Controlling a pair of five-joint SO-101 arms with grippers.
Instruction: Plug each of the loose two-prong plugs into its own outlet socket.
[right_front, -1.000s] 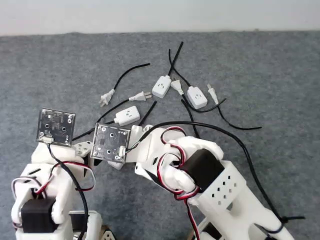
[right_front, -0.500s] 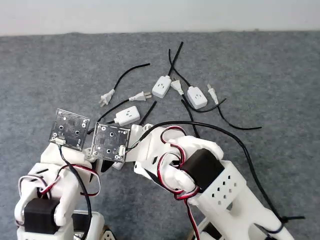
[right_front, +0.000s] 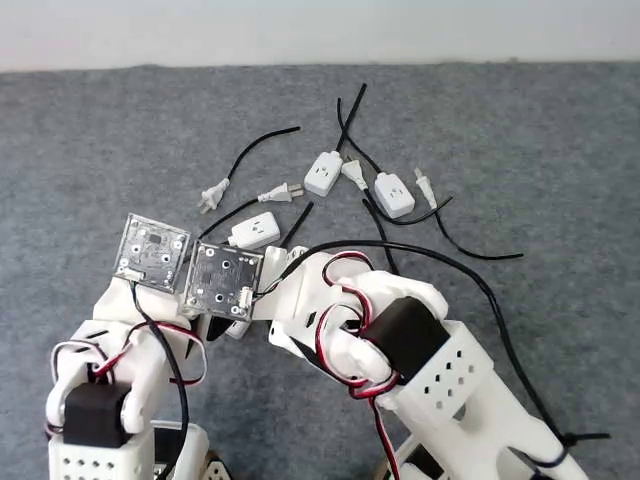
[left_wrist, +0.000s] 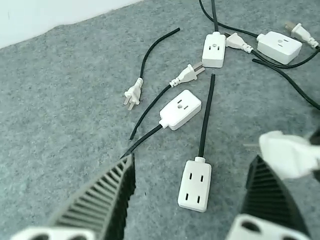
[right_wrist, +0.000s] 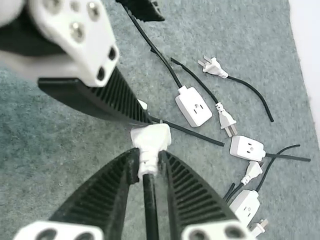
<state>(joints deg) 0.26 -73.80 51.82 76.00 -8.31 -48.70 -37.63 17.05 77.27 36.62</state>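
Note:
My right gripper (right_wrist: 149, 152) is shut on a white two-prong plug (right_wrist: 150, 141) with a black cord. That plug (left_wrist: 287, 153) hangs just beside a white outlet socket (left_wrist: 195, 184) lying on the grey mat. My left gripper (left_wrist: 192, 165) stands open over this socket, one finger on each side, touching nothing. Three more sockets (right_front: 253, 232) (right_front: 322, 172) (right_front: 393, 194) lie farther back. Loose plugs (right_front: 212, 195) (right_front: 282, 192) (right_front: 353, 175) lie among them, unplugged. In the high view both wrists (right_front: 153, 252) (right_front: 222, 282) sit side by side and hide the grippers.
Black cords (right_front: 440, 240) curl across the mat (right_front: 100, 140) between the sockets. A fourth loose plug (right_front: 424, 186) lies right of the far sockets. The right arm's body (right_front: 420, 350) and a long black cable (right_front: 500, 330) take up the front right.
The left arm's wrist has swung right and forward until it sits against the right arm's wrist. The right arm has stayed where it was, plug still held.

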